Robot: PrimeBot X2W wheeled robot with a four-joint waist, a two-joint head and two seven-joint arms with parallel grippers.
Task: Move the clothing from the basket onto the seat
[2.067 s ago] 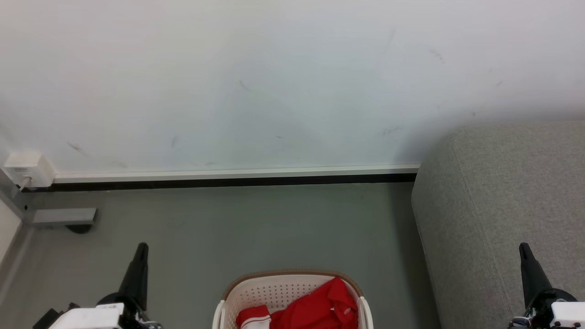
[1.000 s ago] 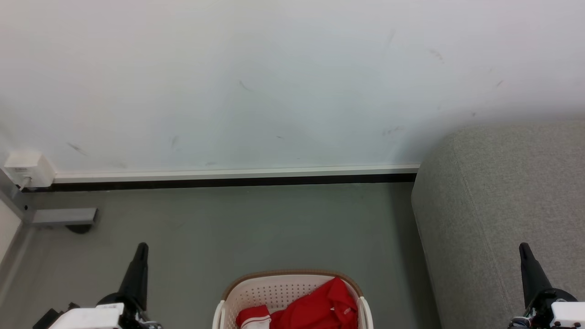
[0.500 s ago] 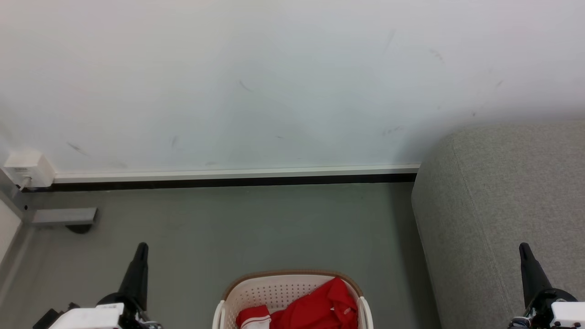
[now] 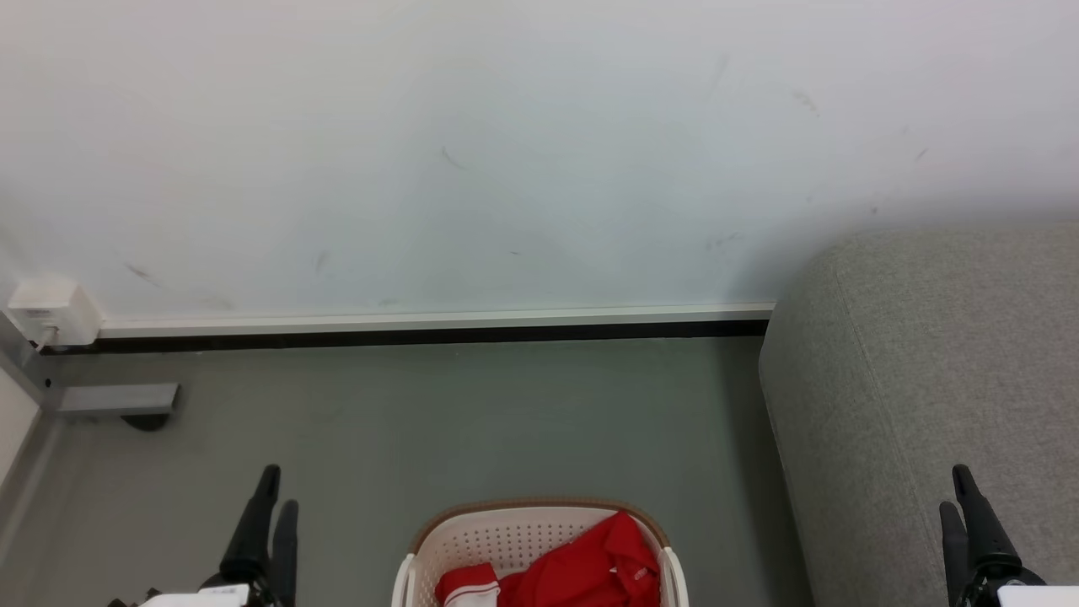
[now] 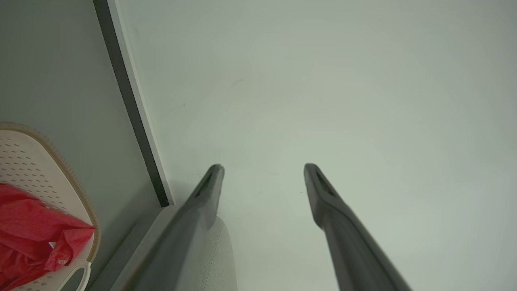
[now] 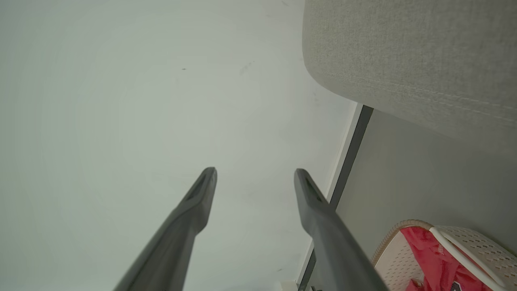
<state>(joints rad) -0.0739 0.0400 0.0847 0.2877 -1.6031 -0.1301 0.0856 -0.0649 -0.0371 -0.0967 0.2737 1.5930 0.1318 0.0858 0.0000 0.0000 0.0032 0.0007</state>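
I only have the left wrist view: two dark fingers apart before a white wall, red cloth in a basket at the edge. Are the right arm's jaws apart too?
Observer: Yes. The right gripper has its jaws apart, nothing between them.
Operator: Where is the seat from the basket?
Observer: The seat stands to the robot's right of the basket, floor between them.
Operator: Is the clothing all red?
Observer: No, the clothing has a white-striped cuff at its left end.

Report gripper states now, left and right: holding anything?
Left gripper: open, fingers spread, holding nothing.
Right gripper: open, fingers spread, holding nothing.
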